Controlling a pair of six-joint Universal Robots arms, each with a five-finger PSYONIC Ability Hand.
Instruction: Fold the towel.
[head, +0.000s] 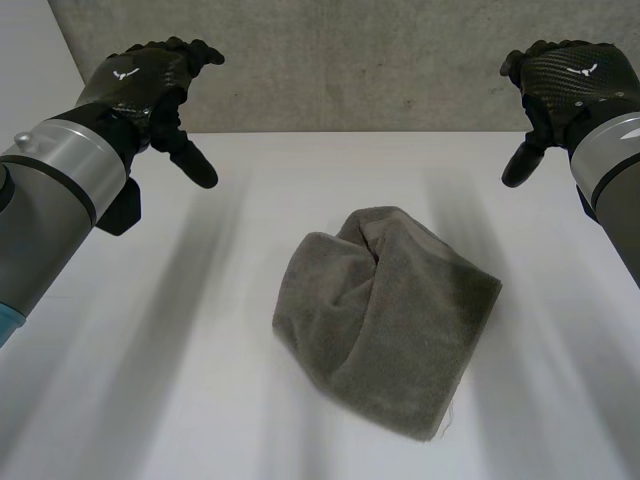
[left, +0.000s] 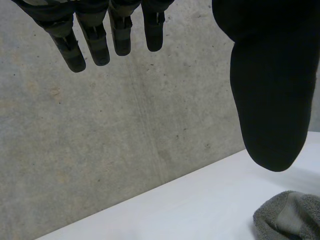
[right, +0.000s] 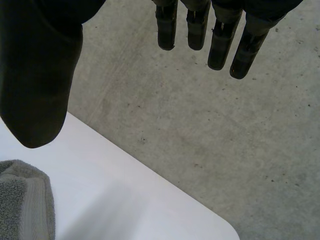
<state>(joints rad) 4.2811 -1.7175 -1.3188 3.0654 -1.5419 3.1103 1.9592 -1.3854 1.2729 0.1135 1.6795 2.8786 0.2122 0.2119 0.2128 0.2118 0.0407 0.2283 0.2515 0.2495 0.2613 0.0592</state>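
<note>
- The grey towel (head: 385, 320) lies bunched in a rumpled heap on the white table (head: 150, 380), a little right of the middle and towards the near side. A twisted fold shows on its far part.
- The left hand (head: 150, 85) hangs above the far left of the table in front of the concrete wall (head: 360, 60). Its fingers (left: 95, 45) are straight and spread from the thumb (left: 270, 100), and it grasps nothing.
- The right hand (head: 565, 85) hangs above the far right in the same way. Its fingers (right: 220, 45) are loose and extended with nothing between them and the thumb (right: 35, 90).
- Neither hand touches the cloth. The towel lies nearer and inward from both, so each arm would have to come down and towards the middle.
- In the left wrist view an edge of the towel (left: 290, 215) shows below the thumb. In the right wrist view a hemmed corner of the towel (right: 25, 200) shows beneath that hand's thumb.
- The heap has no clear long axis, being about as wide as it is deep, with one corner jutting to the right.
- By my judgement the right hand is somewhat nearer, since the heap sits off-centre to its side.
- The towel will probably need spreading flat before any fold, so folding has not really begun.
</note>
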